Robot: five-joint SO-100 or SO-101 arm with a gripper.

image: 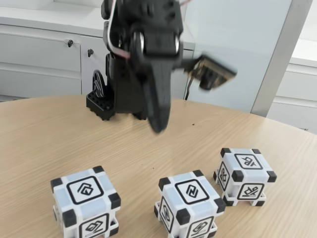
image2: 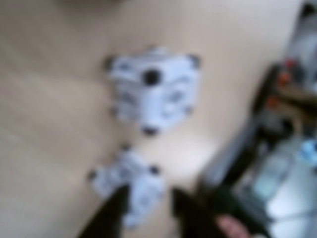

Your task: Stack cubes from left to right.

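Three white cubes with black corners stand apart in a row on the wooden table in the fixed view: the left cube (image: 85,206), the middle cube (image: 188,203) and the right cube (image: 245,173). My black gripper (image: 158,124) hangs in the air behind them, pointing down, well above the table and blurred by motion. The wrist view is blurred. It shows one cube (image2: 153,91) farther off and another cube (image2: 131,183) just beyond my gripper (image2: 148,210). The dark fingers (image2: 114,215) stand apart with nothing between them.
The arm's black base (image: 104,101) sits at the back of the round table (image: 44,144). White cabinets (image: 39,54) and a pale wall stand behind. In the wrist view, blurred clutter (image2: 282,148) lies beyond the table at the right.
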